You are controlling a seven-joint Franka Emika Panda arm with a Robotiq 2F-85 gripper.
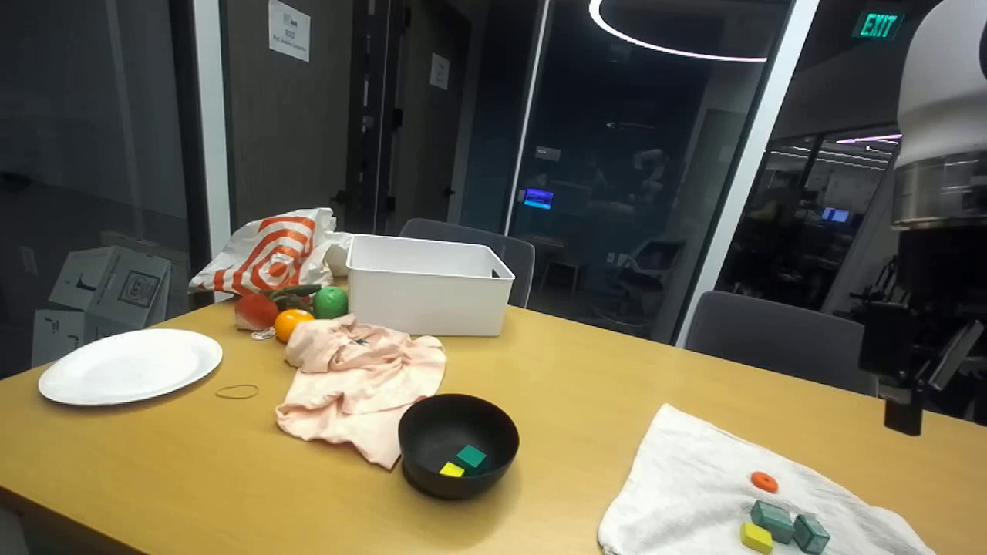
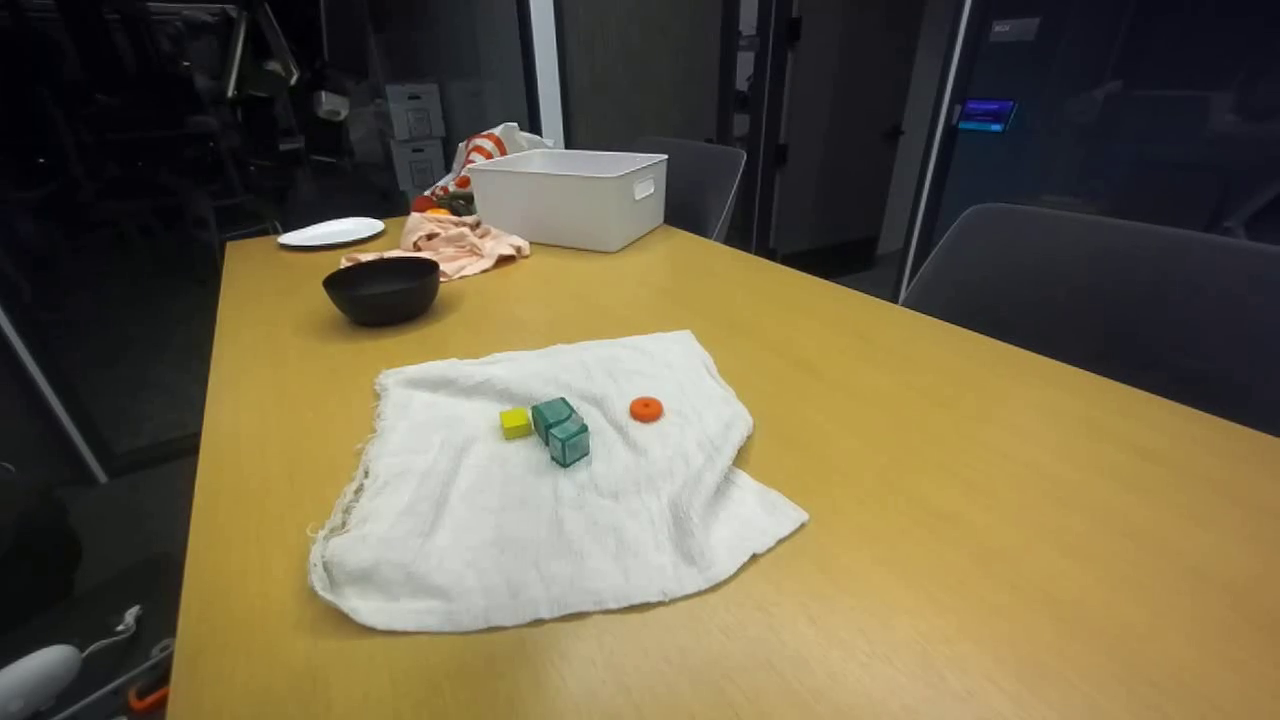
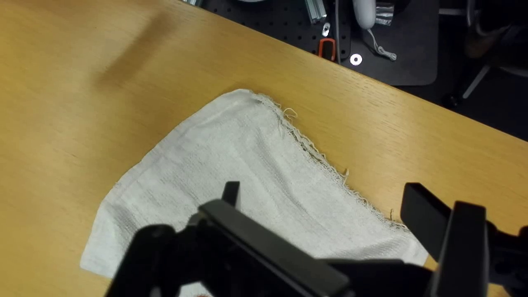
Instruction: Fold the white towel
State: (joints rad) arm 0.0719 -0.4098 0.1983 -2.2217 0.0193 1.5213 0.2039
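A white woven cloth towel (image 2: 450, 540) lies spread and creased on the yellow-brown wood-grained surface (image 2: 1000, 560), its frayed side facing the nearer long edge; beside the opposite long edge stand two dark grey chairs (image 2: 1100, 300). How many layers of cloth lie there cannot be told. On the towel sit a flat orange disc (image 2: 646, 409), two glassy teal blocks (image 2: 568, 445) close together and, just beside them, a small bright yellow block (image 2: 515, 424). The black mechanical hand (image 3: 324, 200) hangs above the towel, its fingers set wide apart; in the wrist view one fingertip shows over the white weave and the other near the frayed border. Toward the far short edge, a round black bowl (image 1: 436, 428) holds a green piece (image 1: 471, 455) and a yellow piece (image 1: 453, 469). Just past it lies a crumpled pale pink cloth (image 1: 362, 401), with a thin tan loop (image 1: 237, 386) near its side, and a round white plate (image 1: 131, 366) rests close to the short edge. A rectangular white plastic bin (image 1: 424, 301) stands at the chairs' edge. Toward the corner where that edge meets the short one sit a white plastic bag (image 1: 270, 258) printed with orange-red rings and, in front of it, a red rounded item (image 1: 256, 312), a glossy orange ball (image 1: 291, 325) and a green ball (image 1: 331, 302).
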